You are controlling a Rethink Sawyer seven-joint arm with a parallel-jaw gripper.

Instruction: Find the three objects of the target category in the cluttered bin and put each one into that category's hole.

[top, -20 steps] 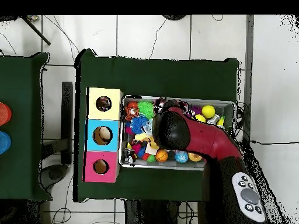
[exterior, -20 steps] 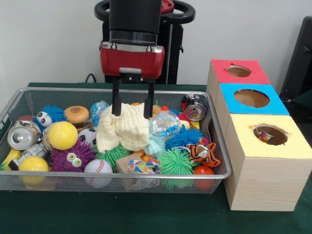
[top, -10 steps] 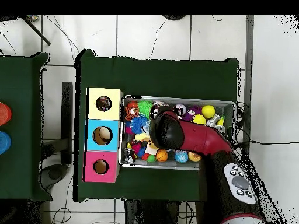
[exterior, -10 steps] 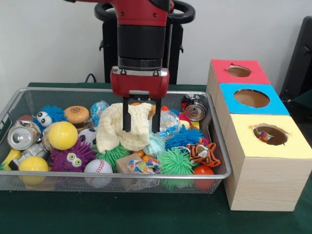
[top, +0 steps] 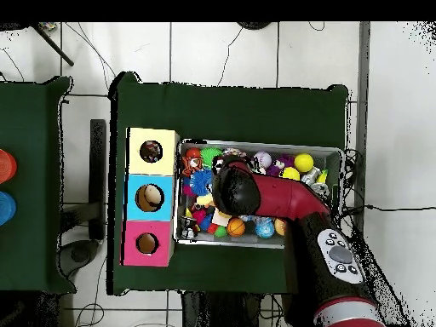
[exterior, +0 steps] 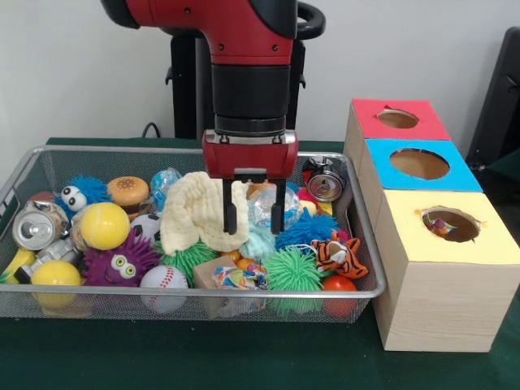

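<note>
The wire mesh bin (exterior: 187, 290) is full of toys; it also shows in the overhead view (top: 336, 154). My gripper (exterior: 253, 214) is open and empty. It hangs low over the bin's middle, one finger in front of the cream waffle cloth (exterior: 195, 213), the other by the clear crinkly ball (exterior: 268, 203). A white bundle speckled with colours (exterior: 234, 276) lies at the bin's front by a cardboard box. Something speckled shows inside the hole of the yellow box (exterior: 443, 227). In the overhead view the arm (top: 234, 189) covers the bin's middle and hides the gripper.
Three wooden boxes with holes stand beside the bin: red (exterior: 366, 114), blue (exterior: 382, 154), yellow (exterior: 406, 240). In the bin lie a yellow ball (exterior: 104, 225), purple fuzzy toy (exterior: 122, 262), baseball (exterior: 163, 280), green spiky ball (exterior: 292, 270), tiger toy (exterior: 340, 255) and cans (exterior: 36, 230).
The gripper has moved to the picture's right and come down, from above the cream cloth's middle to its right edge. The cloth has stayed in place.
</note>
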